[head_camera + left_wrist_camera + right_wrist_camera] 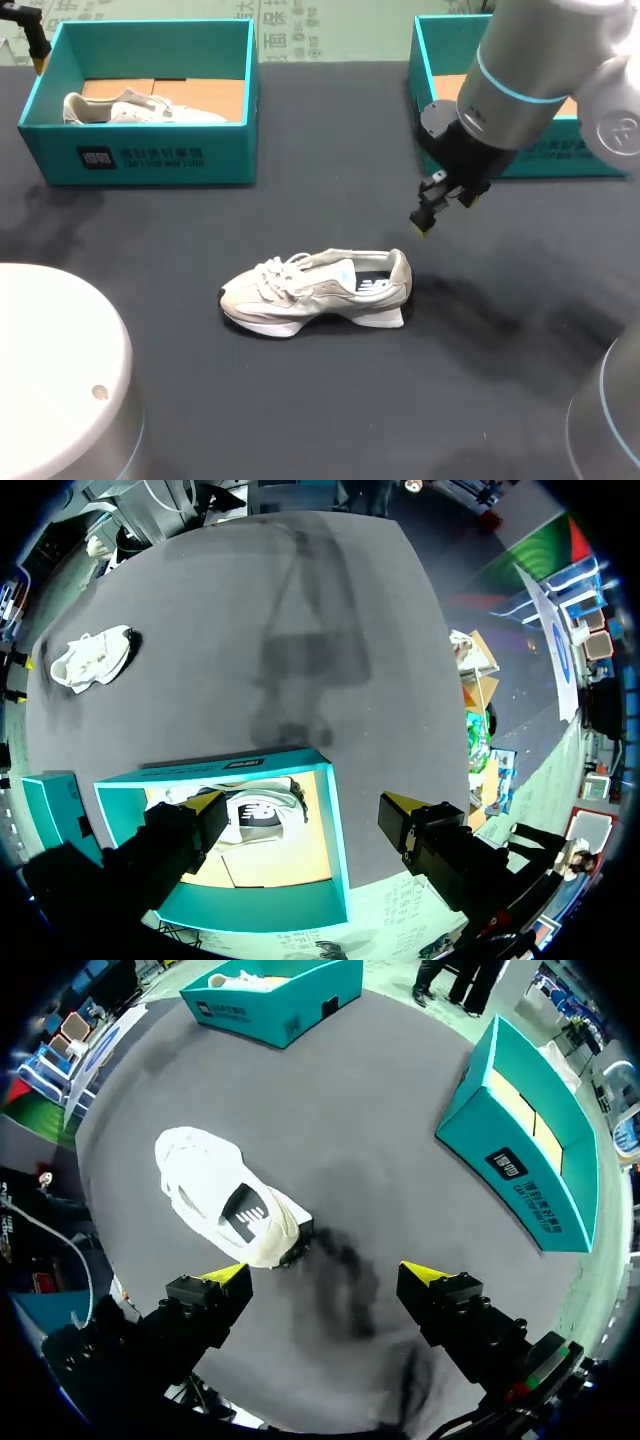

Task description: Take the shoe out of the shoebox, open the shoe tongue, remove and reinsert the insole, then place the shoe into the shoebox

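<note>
The left gripper [302, 805] hangs over the left box [140, 165] with its fingers spread wide and nothing between them, probably parked clear of the work. A second shoe [140, 108] lies inside that box. The shoe [315, 288] rests on its sole on the table [250, 400], out in the middle where both arms could get at its tongue and insole. The right gripper [325, 1278] hovers just past the heel, fingers wide apart and empty, seemingly poised to come down. The right arm hides much of the right box [530, 1160], but the right wrist view shows only cardboard in it.
</note>
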You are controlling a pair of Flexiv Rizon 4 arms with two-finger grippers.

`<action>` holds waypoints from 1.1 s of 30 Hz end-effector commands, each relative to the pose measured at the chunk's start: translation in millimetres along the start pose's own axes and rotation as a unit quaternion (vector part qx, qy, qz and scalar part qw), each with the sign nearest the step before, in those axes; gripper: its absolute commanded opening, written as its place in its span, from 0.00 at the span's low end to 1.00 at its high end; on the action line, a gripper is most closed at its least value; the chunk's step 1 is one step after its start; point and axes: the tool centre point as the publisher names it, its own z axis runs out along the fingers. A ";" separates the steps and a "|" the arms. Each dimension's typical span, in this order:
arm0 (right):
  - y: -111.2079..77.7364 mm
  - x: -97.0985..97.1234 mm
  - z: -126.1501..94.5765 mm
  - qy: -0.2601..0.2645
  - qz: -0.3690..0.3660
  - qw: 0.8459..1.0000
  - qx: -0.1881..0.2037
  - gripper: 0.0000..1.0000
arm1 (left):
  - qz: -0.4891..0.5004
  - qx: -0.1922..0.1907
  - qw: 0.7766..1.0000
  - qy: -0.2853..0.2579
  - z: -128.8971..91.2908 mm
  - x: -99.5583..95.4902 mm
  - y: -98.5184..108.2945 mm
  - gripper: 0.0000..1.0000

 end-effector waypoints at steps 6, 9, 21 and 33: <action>-44.2 -20.7 -0.3 0.097 -0.236 0.942 -0.219 1.00 | 0.000 -0.001 1.000 0.001 -0.2 0.2 -1.2 1.00; -44.2 -20.7 -0.3 0.097 -0.236 0.942 -0.219 1.00 | 0.000 -0.001 1.000 0.001 -0.2 0.2 -1.2 1.00; -52.6 -32.5 41.4 0.126 -0.316 0.881 -0.328 1.00 | 0.000 -0.001 1.000 0.001 -0.2 0.2 -1.2 1.00; -57.2 -38.1 74.0 0.158 -0.374 0.825 -0.393 1.00 | 0.000 -0.001 1.000 0.001 -0.2 0.2 -1.2 1.00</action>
